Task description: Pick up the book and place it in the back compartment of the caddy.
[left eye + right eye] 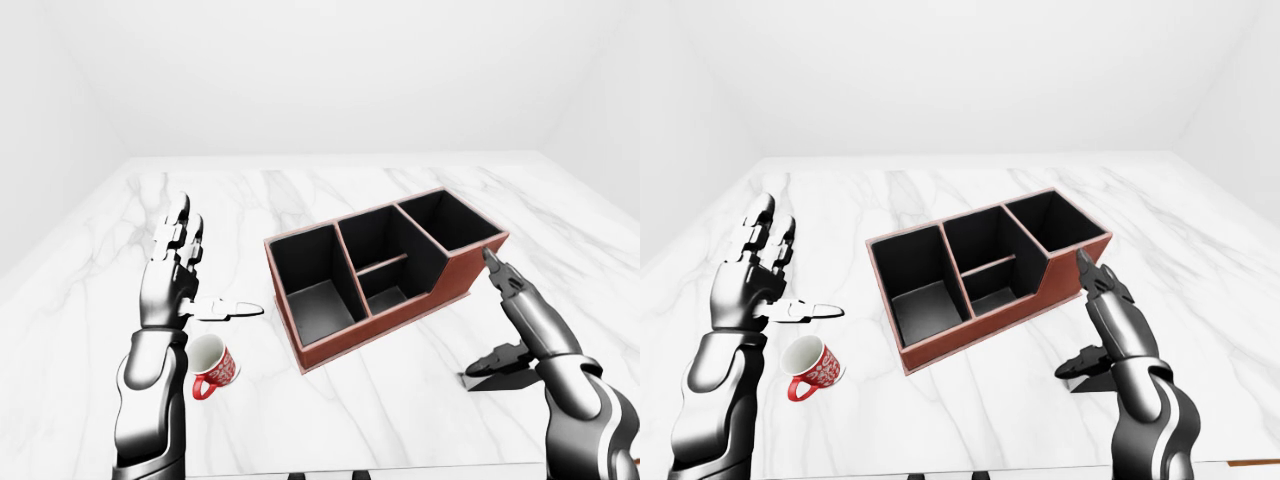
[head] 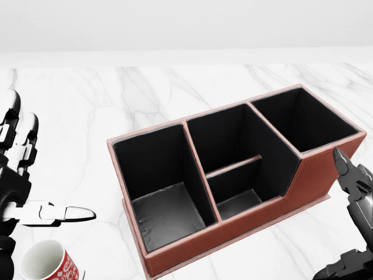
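The caddy [image 1: 470,274] is a red-brown box with black insides, set at an angle in the middle of the marble table [image 1: 330,195]. It has one large compartment at its left end, a split middle section and one compartment at its upper right end; all look empty. A dark book lies on the table under my right hand. My left hand [image 1: 215,265] is raised to the left of the caddy, fingers up and thumb out, open and empty. My right hand [image 1: 482,315] is just right of the caddy's lower right wall, fingers stretched out and thumb spread, open and empty.
A red and white mug [image 1: 212,368] stands upright on the table below my left hand. The table's near edge runs along the bottom of the eye views. A thin brown sliver [image 1: 1252,462] shows at the bottom right of the right-eye view.
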